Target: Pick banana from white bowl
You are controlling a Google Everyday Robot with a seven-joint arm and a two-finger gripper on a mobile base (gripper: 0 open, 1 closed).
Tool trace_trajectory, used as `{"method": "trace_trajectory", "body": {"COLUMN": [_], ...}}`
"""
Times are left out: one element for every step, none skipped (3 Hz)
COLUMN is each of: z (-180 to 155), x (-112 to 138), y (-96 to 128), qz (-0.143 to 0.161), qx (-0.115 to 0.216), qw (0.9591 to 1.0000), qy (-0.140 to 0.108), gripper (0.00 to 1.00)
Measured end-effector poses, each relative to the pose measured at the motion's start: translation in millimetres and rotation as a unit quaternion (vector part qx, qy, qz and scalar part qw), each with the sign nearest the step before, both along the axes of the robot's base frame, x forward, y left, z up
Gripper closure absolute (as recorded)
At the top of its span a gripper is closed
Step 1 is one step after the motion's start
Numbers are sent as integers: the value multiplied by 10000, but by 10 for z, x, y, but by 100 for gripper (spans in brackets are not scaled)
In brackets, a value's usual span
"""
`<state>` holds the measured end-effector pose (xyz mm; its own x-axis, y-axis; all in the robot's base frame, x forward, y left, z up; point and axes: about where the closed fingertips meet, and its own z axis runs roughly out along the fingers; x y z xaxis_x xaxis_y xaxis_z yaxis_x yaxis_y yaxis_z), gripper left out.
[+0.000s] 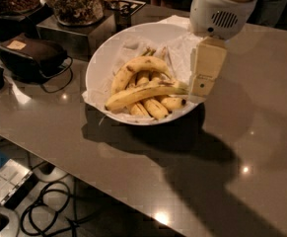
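**Gripper at the right rim of the banana bowl**

A big brown table (pixel 261 147) fills most of the view. Its near edge runs slanting from the left side down to the bottom. Below that edge, black cables (pixel 49 206) lie on the floor. To the right of the bowl and in front of it, a wide stretch of smooth table top shows, with dark shadows and small spots of light on it.

The robot's white arm (pixel 222 9) comes down from the top right. It has a round patch of small slots on its side.

The white bowl (pixel 96 65) sits in the middle of the table, well back from the near edge. Crumpled white paper (pixel 182 43) lines it and sticks out over the far right rim.

To the left lies a dark case (pixel 29 56) with a small tan label (pixel 17 45); its writing is too small to read. Behind the bowl, a jar (pixel 76 1) of brown bits stands on a metal box (pixel 69 33).

Short curved bananas (pixel 138 65) lie bunched in the bowl. The banana (pixel 138 94), long and nearly straight, lies across the top of them, with its thin end pointing right.

The gripper (pixel 201 90), a cream block, hangs over the bowl's right rim, just beside that thin end. It is open, but I cannot tell if it touches the banana.
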<state>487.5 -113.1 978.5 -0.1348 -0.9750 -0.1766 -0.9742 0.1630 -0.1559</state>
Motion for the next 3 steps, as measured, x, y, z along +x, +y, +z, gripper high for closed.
{"method": "trace_trajectory", "body": {"z": [-137, -225, -312], "x": [142, 227, 260], "y": [149, 264, 364], "qz": [-16, -1, 21], "qx": [41, 91, 127], "qw": [9997, 9992, 9985], "qy": [230, 386, 531], "gripper": [0, 0, 8]}}
